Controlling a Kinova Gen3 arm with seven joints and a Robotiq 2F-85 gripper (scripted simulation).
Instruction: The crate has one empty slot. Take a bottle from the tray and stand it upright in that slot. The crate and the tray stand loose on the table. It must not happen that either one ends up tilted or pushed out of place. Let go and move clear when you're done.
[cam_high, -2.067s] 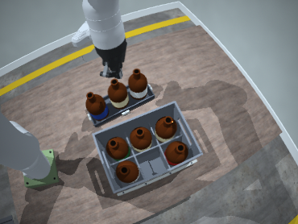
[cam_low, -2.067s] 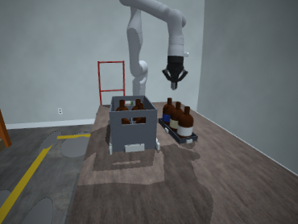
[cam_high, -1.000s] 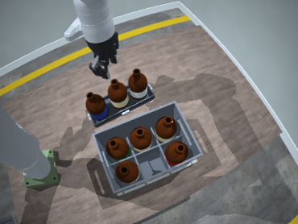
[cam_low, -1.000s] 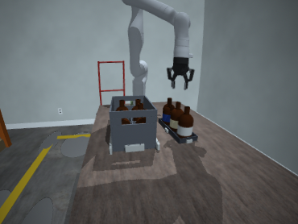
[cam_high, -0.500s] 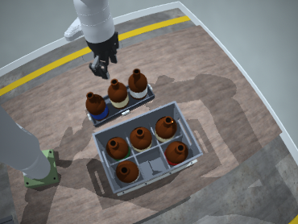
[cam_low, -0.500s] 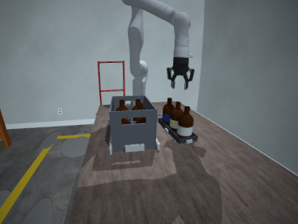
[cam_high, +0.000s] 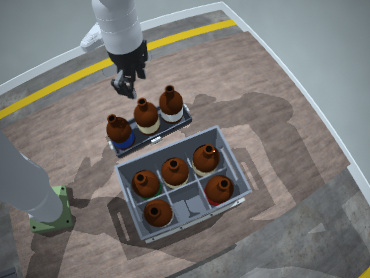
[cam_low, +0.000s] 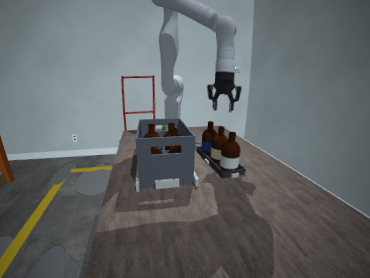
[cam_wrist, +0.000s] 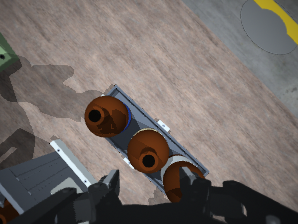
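Wooden table (cam_high: 280, 165) (cam_low: 195, 245) (cam_wrist: 150, 45): crate (cam_high: 170, 146) (cam_low: 165, 167) (cam_wrist: 40, 175) beside tray (cam_high: 175, 127) (cam_low: 235, 171) (cam_wrist: 145, 115).

Pincer (cam_high: 133, 85) (cam_low: 223, 106) (cam_wrist: 149, 178) now swivelled round, slightly shifted sideways.
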